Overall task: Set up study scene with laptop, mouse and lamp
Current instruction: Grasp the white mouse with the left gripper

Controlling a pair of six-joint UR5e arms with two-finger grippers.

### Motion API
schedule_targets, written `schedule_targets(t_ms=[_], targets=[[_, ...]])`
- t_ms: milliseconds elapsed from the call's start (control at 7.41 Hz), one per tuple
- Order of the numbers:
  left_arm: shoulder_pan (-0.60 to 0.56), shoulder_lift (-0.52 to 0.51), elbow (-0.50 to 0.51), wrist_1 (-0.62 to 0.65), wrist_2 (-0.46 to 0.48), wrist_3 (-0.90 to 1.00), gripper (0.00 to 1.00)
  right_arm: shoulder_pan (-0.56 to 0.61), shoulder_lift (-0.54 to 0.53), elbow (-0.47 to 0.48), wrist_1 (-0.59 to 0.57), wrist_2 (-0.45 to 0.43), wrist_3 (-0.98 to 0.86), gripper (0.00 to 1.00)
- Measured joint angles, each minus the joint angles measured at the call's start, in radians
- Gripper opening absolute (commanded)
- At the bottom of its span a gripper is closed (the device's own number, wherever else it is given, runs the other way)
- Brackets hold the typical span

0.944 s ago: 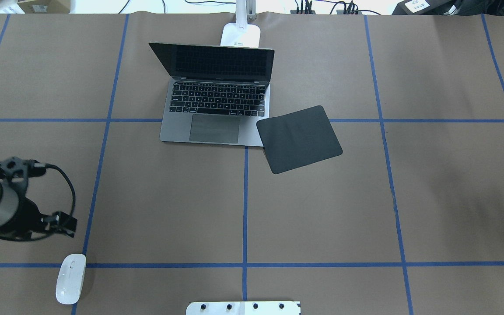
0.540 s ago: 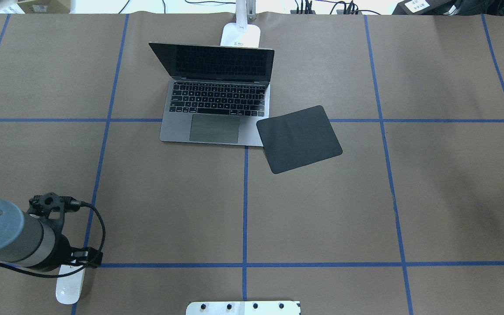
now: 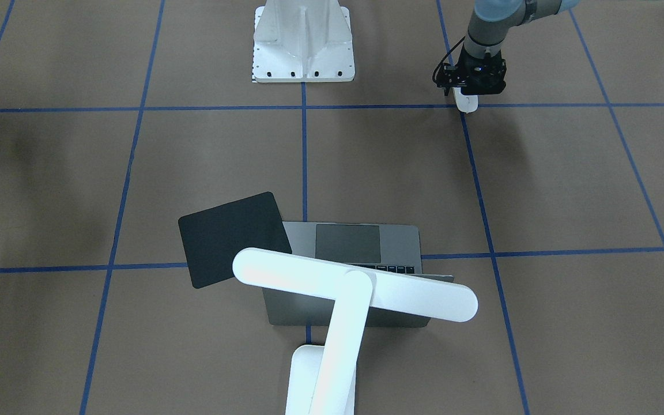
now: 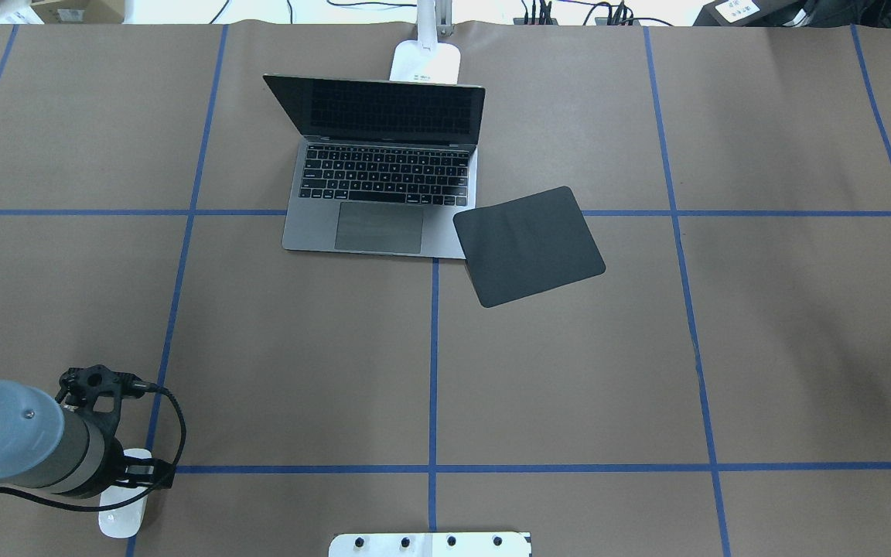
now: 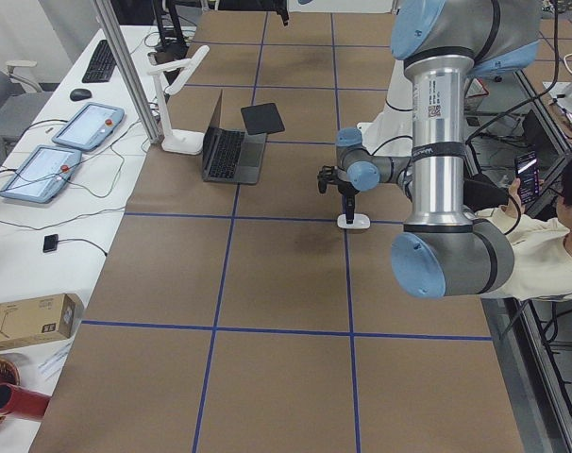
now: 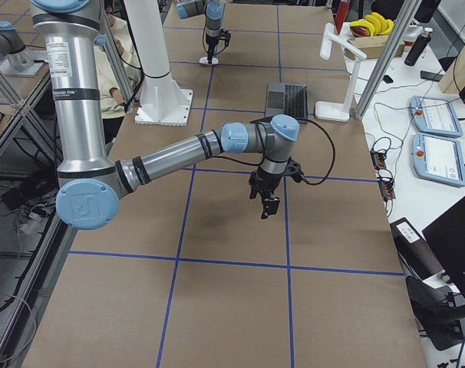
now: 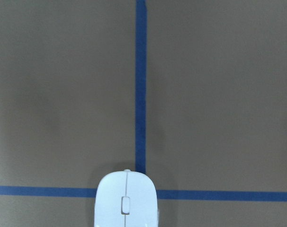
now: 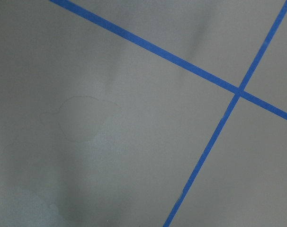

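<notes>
The left pincer [image 3: 470, 92] stood directly over the mouse [image 3: 468, 105], hiding most of it; only one white end poked out beneath. Its fingers were masked, so whether it was released or clenched could not be told. The far-off right pincer [image 6: 268, 207] was open.

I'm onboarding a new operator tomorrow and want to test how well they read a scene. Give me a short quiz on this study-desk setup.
1. True or false: the laptop has its lid open.
2. Fill in: seen from the robot, the base of the lamp stands ___ the laptop's screen.
3. The left gripper hangs over: A the mouse, B the laptop, C the lamp.

Key: 1 true; 2 behind; 3 A.
</notes>
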Motion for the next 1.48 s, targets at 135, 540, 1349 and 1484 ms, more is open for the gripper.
schedule_targets(t_ms=[135, 540, 1349, 1484], targets=[[0.006, 0.015, 0.008, -0.001, 0.012, 0.004, 1.0, 0.002, 0.0, 0.001, 0.0, 0.0, 0.0, 1.0], [0.025, 0.021, 0.024, -0.005, 0.036, 0.002, 0.98, 0.007, 0.002, 0.002, 0.0, 0.001, -0.001, 1.0], [0.034, 0.023, 0.02, -0.008, 0.036, 0.0, 0.26, 0.01, 0.005, 0.002, -0.003, 0.001, -0.001, 1.0], [0.03, 0.02, 0.013, -0.008, 0.031, 0.003, 0.26, 0.011, 0.005, 0.001, -0.004, 0.0, -0.001, 1.0]])
